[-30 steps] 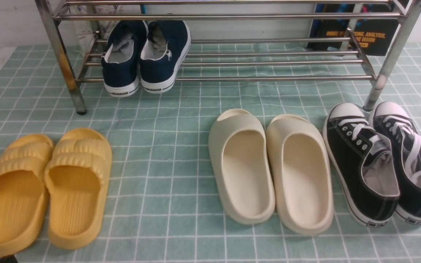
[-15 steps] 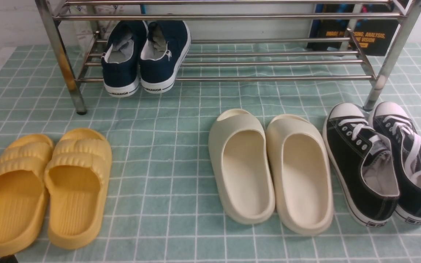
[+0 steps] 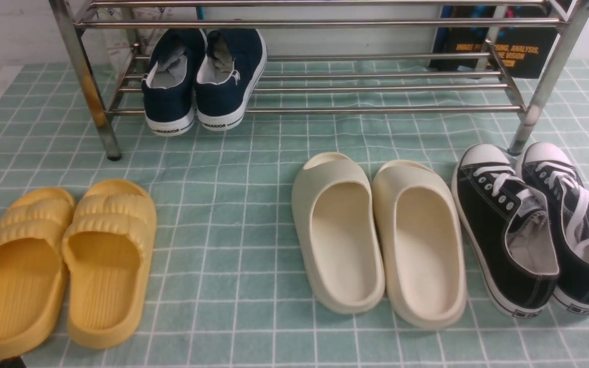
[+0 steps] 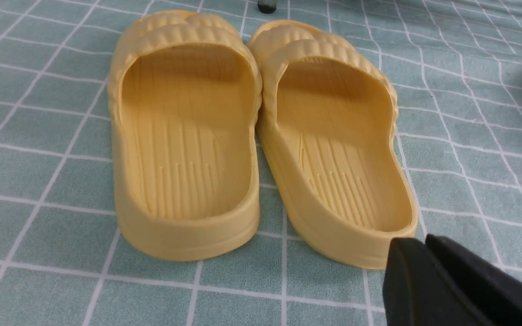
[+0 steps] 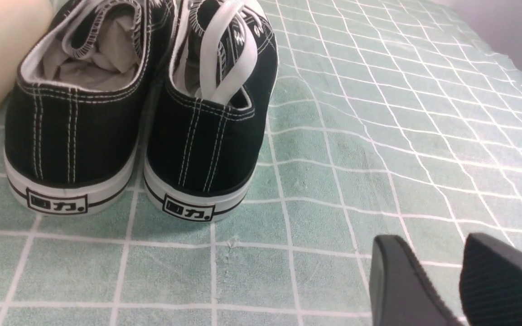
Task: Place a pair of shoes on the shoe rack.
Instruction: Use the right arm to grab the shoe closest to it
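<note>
The pair of shoes, two black canvas sneakers (image 3: 504,230) with white laces, stands side by side on the green checked cloth at the front right, toes towards the shoe rack (image 3: 356,109). Their toe caps lie just in front of the chrome rack's right leg. In the right wrist view their heels (image 5: 70,131) face me, and my right gripper (image 5: 435,242) hangs open and empty behind them, off to the outer side. My left gripper (image 4: 422,240) is shut with nothing in it, just behind the heel of a yellow slipper (image 4: 338,149).
Navy slip-on sneakers (image 3: 202,76) sit on the left end of the rack's lower tier. Yellow slippers (image 3: 64,260) lie at front left and cream slippers (image 3: 376,235) in the middle, next to the black sneakers. A dark book (image 3: 499,48) stands behind the rack's right end.
</note>
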Controlling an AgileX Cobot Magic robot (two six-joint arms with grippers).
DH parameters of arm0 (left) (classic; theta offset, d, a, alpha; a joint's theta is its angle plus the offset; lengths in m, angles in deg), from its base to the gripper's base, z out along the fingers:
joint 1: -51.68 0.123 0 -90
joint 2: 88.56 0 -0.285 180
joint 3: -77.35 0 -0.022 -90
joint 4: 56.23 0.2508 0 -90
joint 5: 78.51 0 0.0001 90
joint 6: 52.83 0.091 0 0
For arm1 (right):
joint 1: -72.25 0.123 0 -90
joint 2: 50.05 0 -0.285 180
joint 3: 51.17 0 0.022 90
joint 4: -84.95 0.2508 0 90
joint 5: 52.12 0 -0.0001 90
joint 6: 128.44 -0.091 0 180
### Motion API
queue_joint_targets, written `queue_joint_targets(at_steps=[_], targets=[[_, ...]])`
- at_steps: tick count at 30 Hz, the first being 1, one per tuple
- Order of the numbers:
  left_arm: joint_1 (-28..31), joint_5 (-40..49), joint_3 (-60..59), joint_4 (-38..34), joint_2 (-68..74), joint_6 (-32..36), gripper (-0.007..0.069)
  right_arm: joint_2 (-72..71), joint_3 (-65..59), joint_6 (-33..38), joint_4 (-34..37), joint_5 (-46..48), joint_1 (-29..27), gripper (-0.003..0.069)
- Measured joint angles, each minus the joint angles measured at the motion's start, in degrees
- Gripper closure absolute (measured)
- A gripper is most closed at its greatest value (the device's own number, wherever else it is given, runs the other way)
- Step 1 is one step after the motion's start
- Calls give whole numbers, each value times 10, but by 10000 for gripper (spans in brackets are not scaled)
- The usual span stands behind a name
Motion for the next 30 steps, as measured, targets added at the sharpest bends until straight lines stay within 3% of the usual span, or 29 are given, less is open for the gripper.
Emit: queue_joint_targets(at_steps=[15, 22, 30], targets=[[0, 0, 0, 0, 0, 0, 564, 0, 0, 0, -4, 0, 0, 412], [0, 0, 0, 0, 0, 0, 563, 0, -2, -4, -65, 2, 0, 412], [0, 0, 0, 0, 0, 0, 557, 0, -3, -88, -68, -53, 0, 412]])
